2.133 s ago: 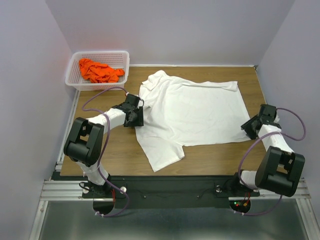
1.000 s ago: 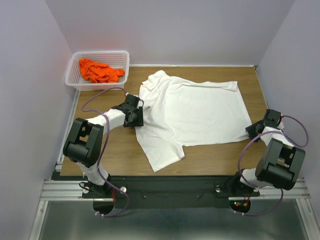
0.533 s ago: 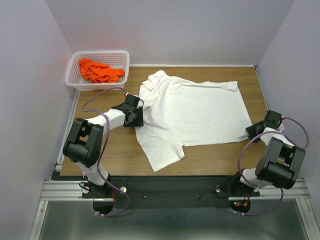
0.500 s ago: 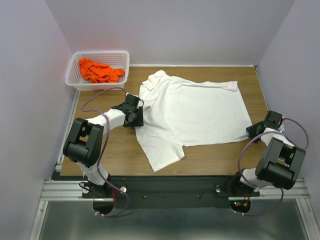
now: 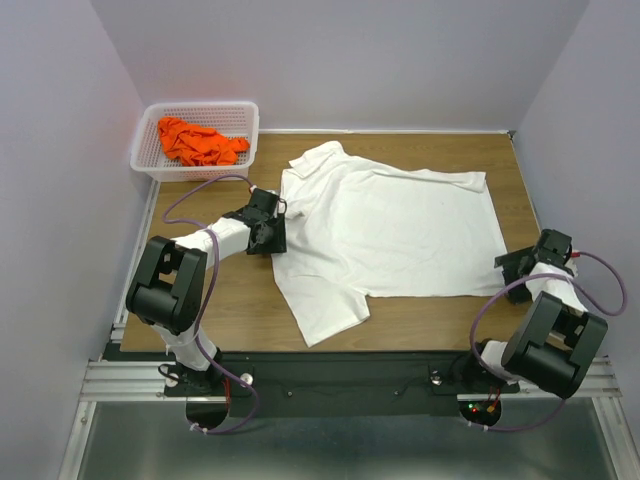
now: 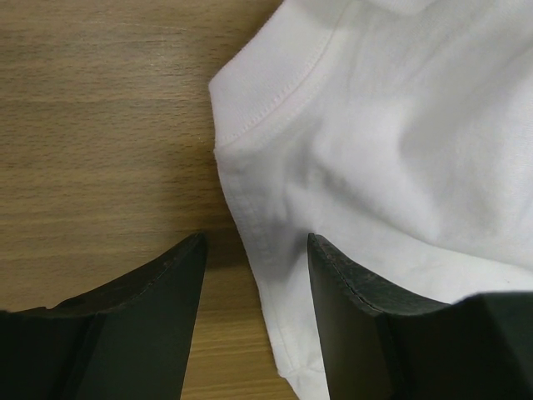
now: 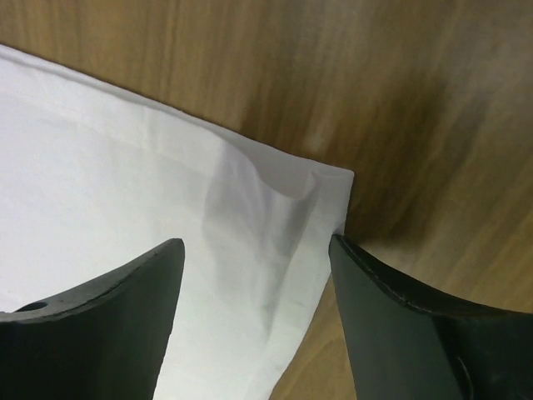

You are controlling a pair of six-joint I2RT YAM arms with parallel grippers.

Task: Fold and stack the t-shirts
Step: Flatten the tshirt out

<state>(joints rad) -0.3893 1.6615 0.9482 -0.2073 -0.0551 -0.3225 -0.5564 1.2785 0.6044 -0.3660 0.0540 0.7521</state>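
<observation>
At the right edge of the desk (image 5: 240, 300), close to its near right corner, the right tool (image 7: 254, 243) stands with its jaws wide apart and holds nothing. The hem corner of the large white cloth t-shirt (image 7: 125, 192) lies on the wood between the two fingers. One small raised crease sits just short of the corner tip.

Change noted: a second ago these jaws stood much narrower at that corner. They have since parted, so the corner is released. Over the last two seconds the arm also travelled outward toward the right edge, and the corner went with it. The near hem now runs straighter and the body panel lies flatter.

The left tool (image 6: 256, 237) has not moved. Its jaws are partly open and straddle the shoulder edge beside the collar, on the left half of the desk. No grip on the cloth is visible.

The bright orange crumpled t-shirt (image 5: 198, 142) remains in the white plastic mesh basket (image 5: 145, 160) at the far left corner.

Assessment: spreading of the right side appears finished. No fold has been made yet. The first fold will probably require a fresh grip on the hem.
</observation>
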